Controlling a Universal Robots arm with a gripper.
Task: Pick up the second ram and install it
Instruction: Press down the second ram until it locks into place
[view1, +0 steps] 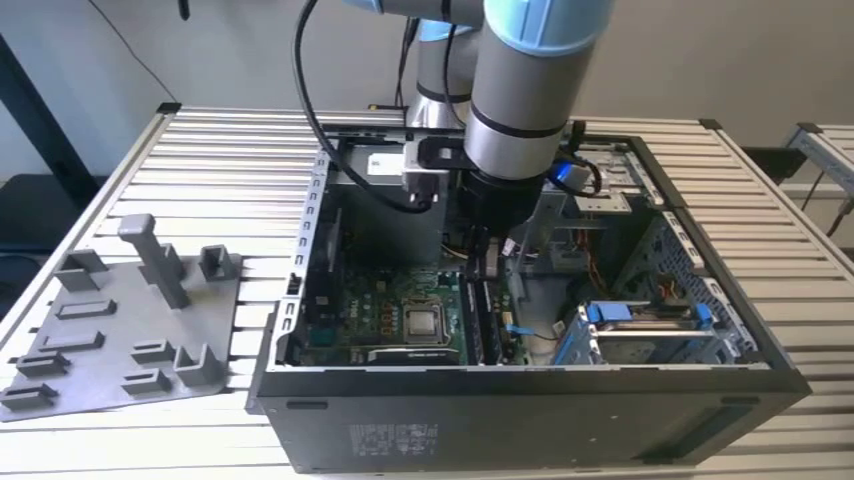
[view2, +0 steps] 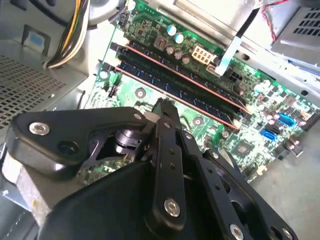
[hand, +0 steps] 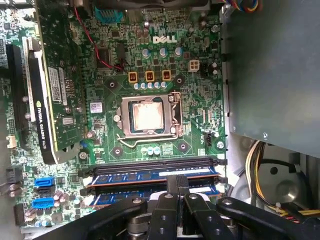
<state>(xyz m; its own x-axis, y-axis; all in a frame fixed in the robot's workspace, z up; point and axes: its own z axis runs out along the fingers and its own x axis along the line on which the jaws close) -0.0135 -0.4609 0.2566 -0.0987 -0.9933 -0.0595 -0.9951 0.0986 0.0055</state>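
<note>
Two long memory boards stand side by side in the motherboard's slots. The second ram (hand: 205, 190) (view2: 210, 107) is the one under my gripper; in the exterior view it is a dark slim bar (view1: 491, 325) beside the processor. My gripper (view1: 487, 262) (view2: 162, 102) (hand: 176, 181) reaches down into the open computer case (view1: 534, 390). Its black fingers are shut together into one narrow tip over the middle of that board. I cannot tell whether the tip touches the board's top edge. The other board (hand: 130, 177) lies just beyond it.
The processor socket (hand: 147, 116) and a graphics card (hand: 45, 100) lie on the far side of the slots. Bundled power cables (hand: 260, 170) hang close beside the slots' end. Blue drive-bay clips (view1: 641, 315) sit at the exterior view's right. A grey holder with upright posts (view1: 120, 320) lies outside the case.
</note>
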